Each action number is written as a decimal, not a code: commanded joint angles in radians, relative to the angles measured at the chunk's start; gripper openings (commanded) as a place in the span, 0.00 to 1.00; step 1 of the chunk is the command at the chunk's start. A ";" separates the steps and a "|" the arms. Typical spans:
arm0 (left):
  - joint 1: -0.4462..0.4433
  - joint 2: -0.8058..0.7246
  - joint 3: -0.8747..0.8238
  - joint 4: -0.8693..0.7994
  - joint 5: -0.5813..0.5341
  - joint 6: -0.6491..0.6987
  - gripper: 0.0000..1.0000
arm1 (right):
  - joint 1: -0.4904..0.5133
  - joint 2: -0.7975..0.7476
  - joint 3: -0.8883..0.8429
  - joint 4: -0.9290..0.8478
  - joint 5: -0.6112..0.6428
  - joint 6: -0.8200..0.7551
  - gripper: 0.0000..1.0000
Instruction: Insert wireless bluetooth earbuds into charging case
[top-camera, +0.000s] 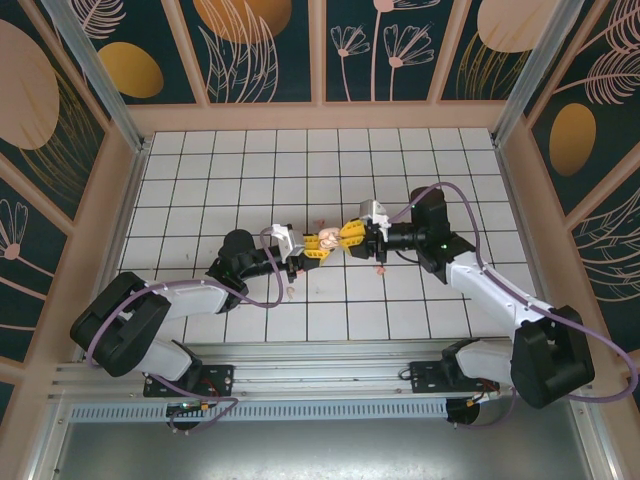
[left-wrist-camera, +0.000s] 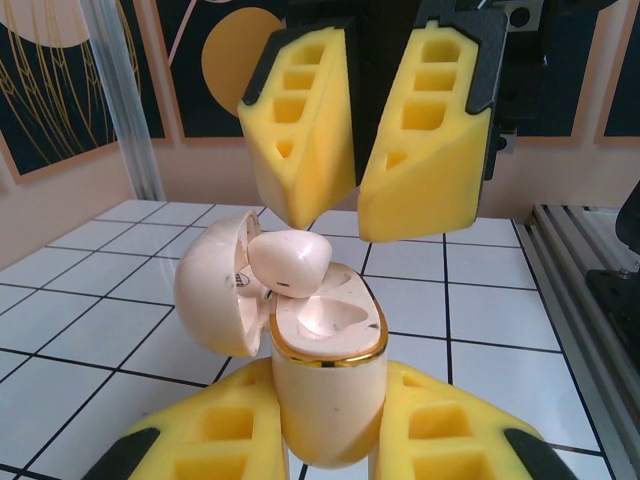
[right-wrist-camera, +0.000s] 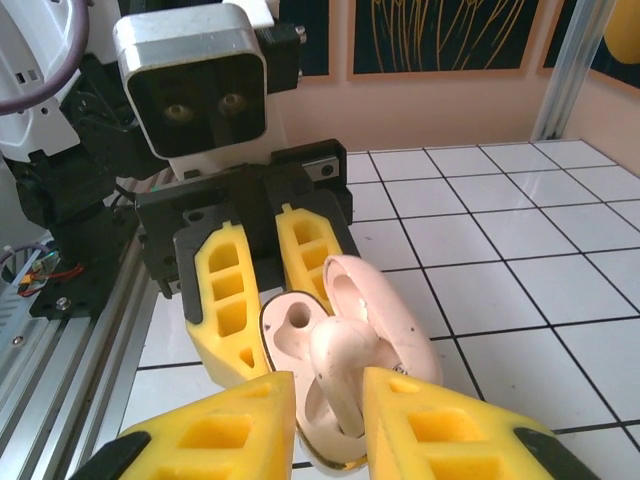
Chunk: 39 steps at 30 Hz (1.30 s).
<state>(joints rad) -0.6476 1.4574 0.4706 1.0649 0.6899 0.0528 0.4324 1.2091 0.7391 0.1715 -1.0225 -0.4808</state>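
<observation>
I'm seeing my left gripper (top-camera: 312, 250) clamping the cream, gold-rimmed charging case (left-wrist-camera: 330, 400) upright, its lid (left-wrist-camera: 215, 290) hanging open to one side and its base showing just above the bottom edge of the left wrist view. A pale earbud (left-wrist-camera: 288, 262) is sitting in the case's mouth, stem dipping into a socket. My right gripper (left-wrist-camera: 355, 225) is hovering over it, fingers slightly parted. I can't tell whether they're pinching the earbud or only flanking it. Both arms are reaching inward, meeting nose to nose over the tiled table (top-camera: 400, 160).
</observation>
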 joint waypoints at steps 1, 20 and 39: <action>-0.006 -0.011 0.021 0.027 -0.002 0.022 0.16 | 0.013 -0.014 0.036 -0.004 0.018 0.018 0.26; -0.005 -0.041 0.016 0.006 -0.002 0.030 0.16 | 0.049 0.035 0.053 -0.010 0.045 0.007 0.27; -0.005 -0.039 0.003 -0.005 -0.046 0.034 0.16 | 0.035 -0.020 0.016 0.045 0.025 0.063 0.11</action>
<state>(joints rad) -0.6476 1.4387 0.4706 1.0420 0.6628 0.0685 0.4728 1.2266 0.7567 0.1810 -0.9699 -0.4500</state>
